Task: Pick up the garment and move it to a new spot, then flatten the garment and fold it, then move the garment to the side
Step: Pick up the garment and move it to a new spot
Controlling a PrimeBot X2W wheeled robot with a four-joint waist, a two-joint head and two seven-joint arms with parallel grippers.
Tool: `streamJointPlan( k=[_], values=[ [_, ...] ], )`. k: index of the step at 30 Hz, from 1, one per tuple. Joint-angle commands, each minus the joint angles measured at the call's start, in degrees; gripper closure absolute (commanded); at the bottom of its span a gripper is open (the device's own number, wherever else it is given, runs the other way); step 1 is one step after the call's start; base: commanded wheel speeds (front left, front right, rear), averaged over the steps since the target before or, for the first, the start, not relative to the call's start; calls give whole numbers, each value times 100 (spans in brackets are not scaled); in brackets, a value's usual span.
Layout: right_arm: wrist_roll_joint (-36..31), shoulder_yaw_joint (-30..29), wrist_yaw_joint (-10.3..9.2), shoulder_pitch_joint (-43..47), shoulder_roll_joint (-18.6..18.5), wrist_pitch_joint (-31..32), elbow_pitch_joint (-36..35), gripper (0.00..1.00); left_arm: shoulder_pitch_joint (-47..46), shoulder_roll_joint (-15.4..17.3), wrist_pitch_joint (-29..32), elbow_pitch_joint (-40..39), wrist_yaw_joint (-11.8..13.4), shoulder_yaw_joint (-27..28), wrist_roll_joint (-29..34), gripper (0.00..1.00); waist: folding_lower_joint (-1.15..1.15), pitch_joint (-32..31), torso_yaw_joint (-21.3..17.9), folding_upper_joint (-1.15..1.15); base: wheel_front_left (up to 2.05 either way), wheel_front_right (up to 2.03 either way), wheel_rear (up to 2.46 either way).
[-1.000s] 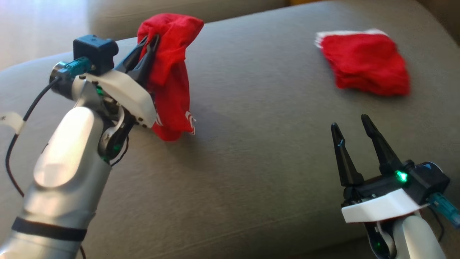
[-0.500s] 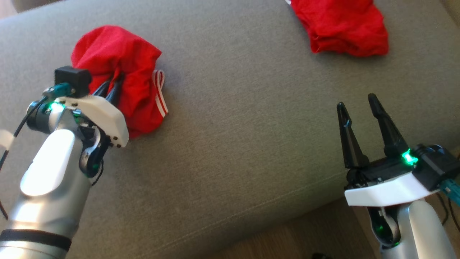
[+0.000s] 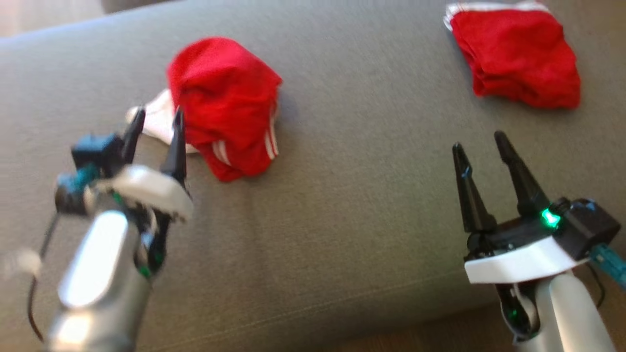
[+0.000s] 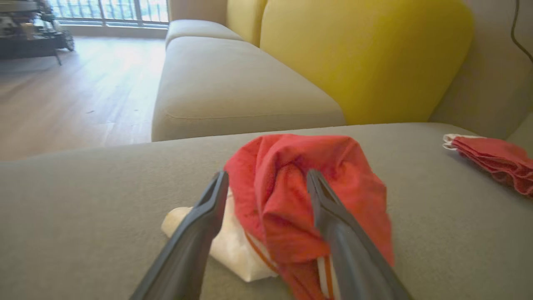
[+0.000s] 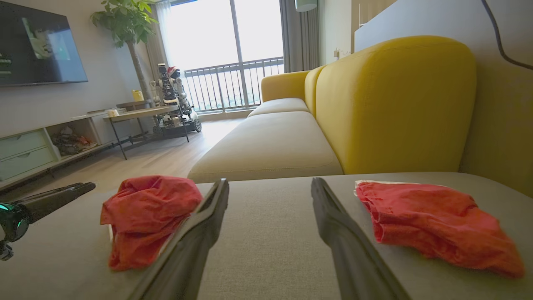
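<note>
Starting with the grey cushion: it is broad and soft, so cloth pushed across it may drag and bunch rather than slide flat. The garment lies on the cushion's left half, toward its far side. It is a crumpled red heap with white stripes along one edge and a white flap sticking out at its left. No hem or corner is laid out plainly, so I judge that a grab at the middle would lift several layers at once and spoil the flattening. A second red piece, folded, sits at the cushion's far right corner, well apart; mistaking it for the one to work on is a lesser risk. The left gripper hangs over the cushion's left part, just beside the white flap, its fingers spread wide and holding nothing, though the head view is blurred there. In the left wrist view the red cloth sits close behind the fingertips, so a tip could snag a fold and pull the heap along. The right gripper hovers over the cushion's front right, spread wide and empty.
</note>
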Motion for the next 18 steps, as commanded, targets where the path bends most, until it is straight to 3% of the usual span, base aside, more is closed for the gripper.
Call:
streamJointPlan(
  k=[1, 7, 18],
  values=[
    [-58, 131, -1, 38, -36, -37, -137, 0, 157, 30, -62, -357, 133, 273, 19, 0, 0, -355, 319, 0, 0, 0, 0],
    [-97, 173, -1, 308, -36, -37, 8, 0, 1519, -374, -74, -1780, 460, 500, 517, 0, 0, -838, 727, 0, 0, 0, 0],
    [-106, 110, -1, 685, -36, -37, 235, 0, 3261, -880, -76, -3529, 723, 942, 1609, 0, 0, -1292, 1166, 0, 0, 0, 0]
  ],
)
